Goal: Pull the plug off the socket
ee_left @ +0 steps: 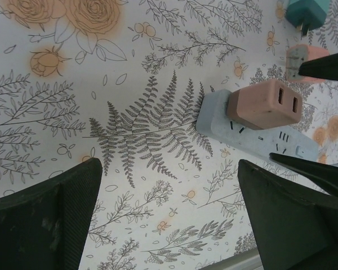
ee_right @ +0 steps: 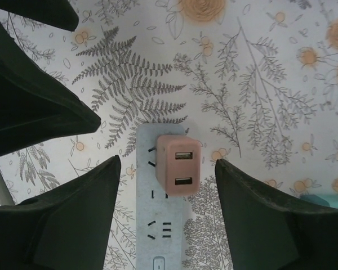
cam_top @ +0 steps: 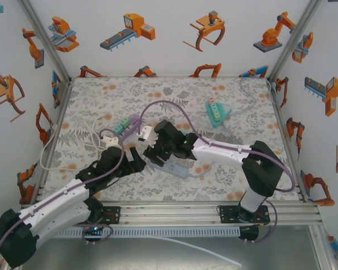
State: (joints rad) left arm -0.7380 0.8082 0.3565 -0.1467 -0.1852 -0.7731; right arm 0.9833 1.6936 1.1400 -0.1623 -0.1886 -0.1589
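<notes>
While the right tool (ee_right: pixel 166 169) hangs spread over the desk (ee_right: pixel 259 84), the pink plug (ee_right: pixel 179 171) sits between its fingers, touching neither, seated in the pale socket strip (ee_right: pixel 158 236). Close at its left the left tool (ee_left: pixel 169 169), also spread, crowds in; a teal plug (ee_left: pixel 307 14) lies beyond.

**Pink on pale blue, over grey ferns**

The plug (ee_right: pixel 179 171) is showing salmon pink, and the socket (ee_right: pixel 143 214) is reading pale blue-grey with dark slots. The bench (ee_right: pixel 259 84) is wearing a white print of grey ferns and orange roses. The left end effector (ee_left: pixel 169 208) and right end effector (ee_right: pixel 168 163) are appearing matte black. A second strip (cam_top: pixel 214 112) is glowing teal, and the white walls (cam_top: pixel 169 50) are carrying orange robot drawings.
</notes>
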